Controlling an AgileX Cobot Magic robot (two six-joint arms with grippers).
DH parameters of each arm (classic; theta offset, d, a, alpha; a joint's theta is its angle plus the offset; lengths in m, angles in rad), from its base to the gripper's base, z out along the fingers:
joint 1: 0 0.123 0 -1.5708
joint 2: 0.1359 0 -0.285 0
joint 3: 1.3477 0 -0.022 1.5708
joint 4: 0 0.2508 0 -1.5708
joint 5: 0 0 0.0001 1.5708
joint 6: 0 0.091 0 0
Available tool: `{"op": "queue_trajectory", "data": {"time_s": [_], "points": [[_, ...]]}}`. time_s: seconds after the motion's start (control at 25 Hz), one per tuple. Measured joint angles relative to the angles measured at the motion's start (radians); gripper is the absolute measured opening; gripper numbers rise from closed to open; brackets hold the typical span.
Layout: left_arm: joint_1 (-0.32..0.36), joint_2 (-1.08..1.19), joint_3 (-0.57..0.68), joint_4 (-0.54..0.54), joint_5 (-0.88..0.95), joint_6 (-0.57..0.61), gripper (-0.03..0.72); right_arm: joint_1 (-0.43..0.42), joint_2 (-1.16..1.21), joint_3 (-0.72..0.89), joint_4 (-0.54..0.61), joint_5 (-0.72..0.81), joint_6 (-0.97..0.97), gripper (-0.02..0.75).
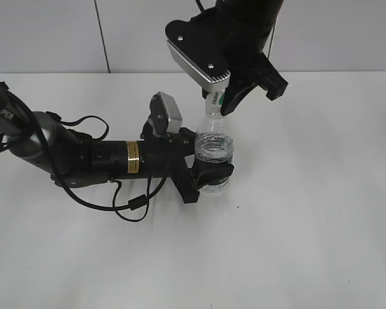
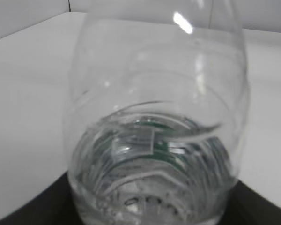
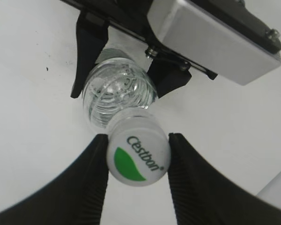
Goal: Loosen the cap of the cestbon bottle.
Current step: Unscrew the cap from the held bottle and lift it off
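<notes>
The cestbon bottle (image 1: 213, 138), clear plastic with some water inside, stands on the white table. My left gripper (image 1: 209, 168) is shut on its lower body from the left. The bottle (image 2: 154, 140) fills the left wrist view, with the dark jaws only at the bottom corners. The white cap (image 1: 213, 98), with a green leaf mark, sits on the neck. In the right wrist view my right gripper (image 3: 138, 143) comes from above, with both black fingers pressed against the sides of the cap (image 3: 138, 157). Below it are the bottle (image 3: 117, 93) and the left gripper's fingers (image 3: 124, 75).
The white table (image 1: 309, 225) spreads all around the bottle. A black cable (image 1: 132, 206) loops on the table beside the left arm. A pale wall (image 1: 51, 32) stands behind the table's far edge.
</notes>
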Motion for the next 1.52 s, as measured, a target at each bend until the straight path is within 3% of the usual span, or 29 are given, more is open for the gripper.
{"op": "queue_trajectory", "data": {"time_s": [0.56,1.12,1.32,1.52], "points": [[0.002,-0.001,-0.001,0.023,0.0,0.0,0.412,-0.008,0.0,-0.004,0.031,0.006,-0.213,0.3],[0.003,-0.001,-0.004,0.03,0.002,-0.002,0.412,-0.008,-0.048,-0.029,0.049,0.004,-0.229,0.298],[0.003,-0.001,-0.004,0.031,0.002,-0.002,0.412,-0.008,-0.071,-0.029,0.065,0.004,-0.093,0.297],[0.003,-0.001,-0.005,0.032,0.002,-0.002,0.412,-0.008,-0.076,-0.029,0.082,0.004,0.233,0.297]]}}
